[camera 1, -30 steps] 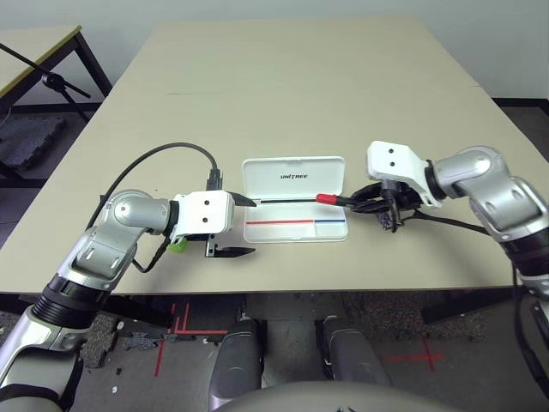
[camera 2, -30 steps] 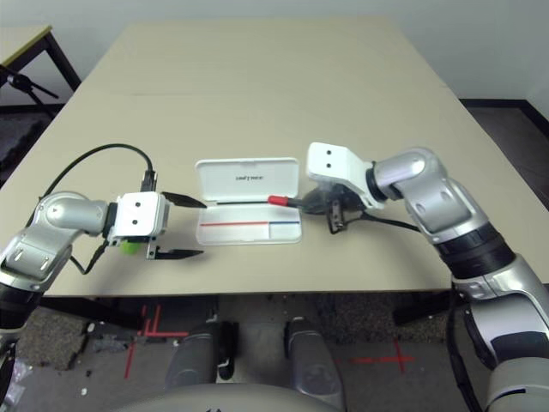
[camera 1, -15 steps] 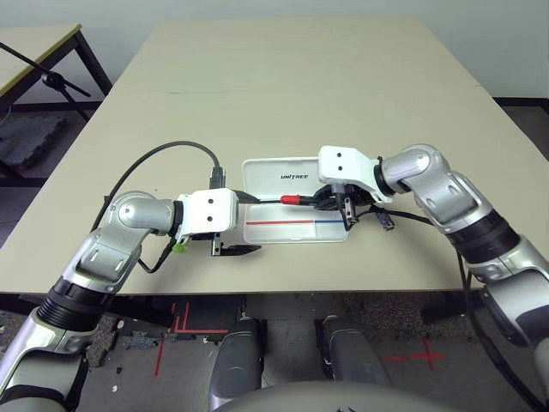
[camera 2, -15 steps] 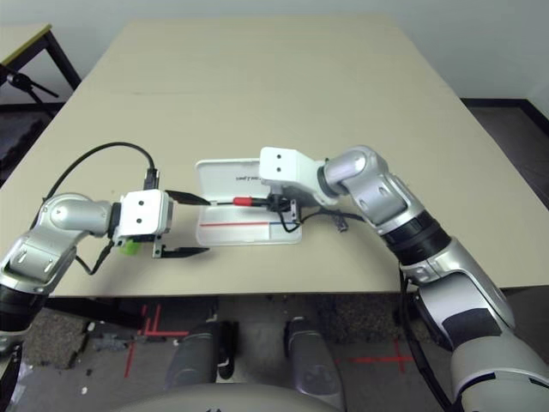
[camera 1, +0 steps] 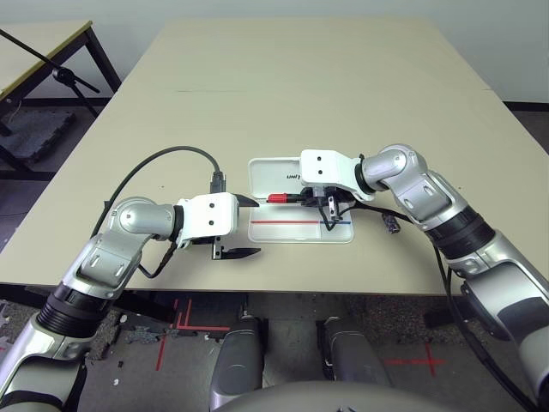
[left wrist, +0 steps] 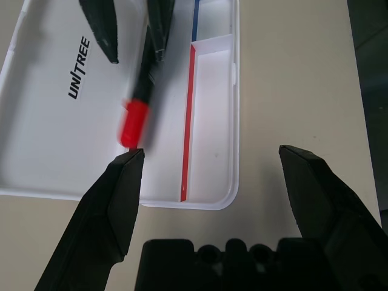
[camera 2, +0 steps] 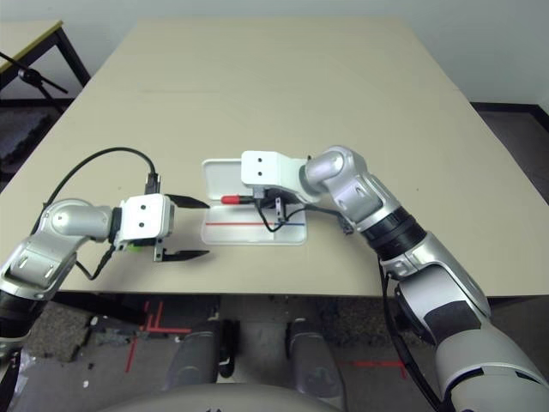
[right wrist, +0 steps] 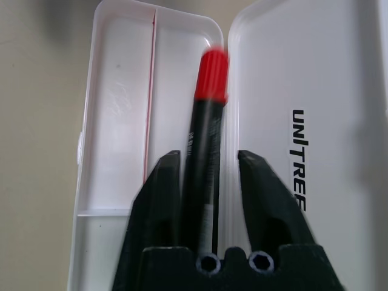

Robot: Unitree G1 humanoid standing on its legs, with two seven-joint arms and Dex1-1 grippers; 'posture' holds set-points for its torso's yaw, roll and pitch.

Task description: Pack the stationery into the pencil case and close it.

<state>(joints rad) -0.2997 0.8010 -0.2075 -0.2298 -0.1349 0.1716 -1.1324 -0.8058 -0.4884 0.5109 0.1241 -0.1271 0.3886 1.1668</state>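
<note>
- Hovering over the open pencil case point(camera 1: 296, 233), the right gripper point(right wrist: 206, 176) has the red marker point(right wrist: 206, 130) lying between its two black fingers point(right wrist: 159, 200), which stand a little apart on either side of the black barrel; whether they pinch it or have let go I cannot tell
- The marker's red end point(camera 1: 276, 198) juts out past the fingertips, toward the left gripper point(camera 1: 243, 227), and it sits over the line where the lid meets the tray
- Beneath the right gripper the case lies flat on the beige table point(camera 1: 300, 94), the lettered lid point(left wrist: 54, 103) on its far side and the tray with the red-and-blue stripe point(camera 1: 300, 221) on its near side
- The left gripper is spread wide and holds nothing; it points at the case's short end, with the tray corner between its fingertips point(left wrist: 124, 182) in the left wrist view
- Just behind the left gripper's white housing, a bit of lime-green highlighter point(camera 2: 126, 249) peeks out on the table
- A tiny dark block point(camera 1: 392, 226) rests on the table behind the right gripper, beyond the case's other short end and under the right forearm
</note>
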